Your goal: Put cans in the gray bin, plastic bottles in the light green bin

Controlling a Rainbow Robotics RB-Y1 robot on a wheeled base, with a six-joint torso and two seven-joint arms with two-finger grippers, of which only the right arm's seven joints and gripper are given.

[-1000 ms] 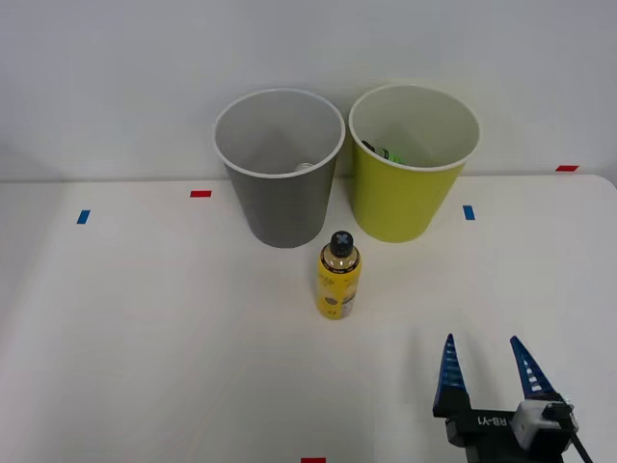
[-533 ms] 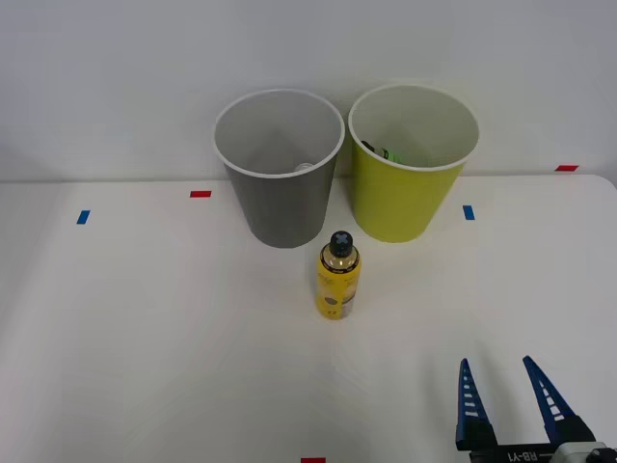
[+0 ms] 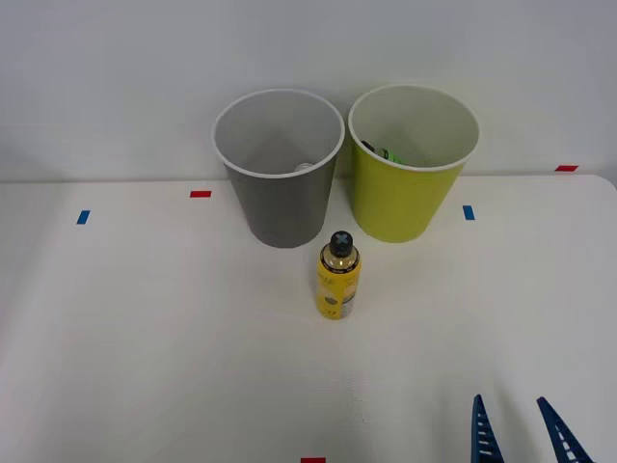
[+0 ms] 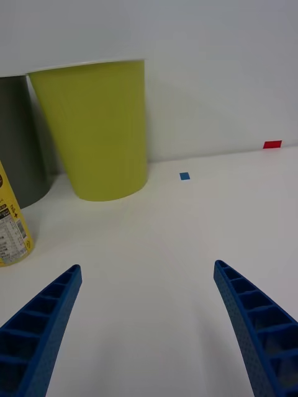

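Fingers [image 4: 45, 329] wide apart, right gripper [image 4: 149, 322] empty

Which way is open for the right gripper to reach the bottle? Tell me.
Probably yes, straight across the table: the right gripper is open, and only bare table lies between it and the upright bottle, which stands apart from both bins.

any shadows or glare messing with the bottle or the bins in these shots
Front view: light is soft and even; the yellow bottle casts hardly any shadow, with just a small glint on its golden neck; the gray bin and light green bin have evenly lit interiors. Right wrist view: faint shadow at the bin bases, no glare.
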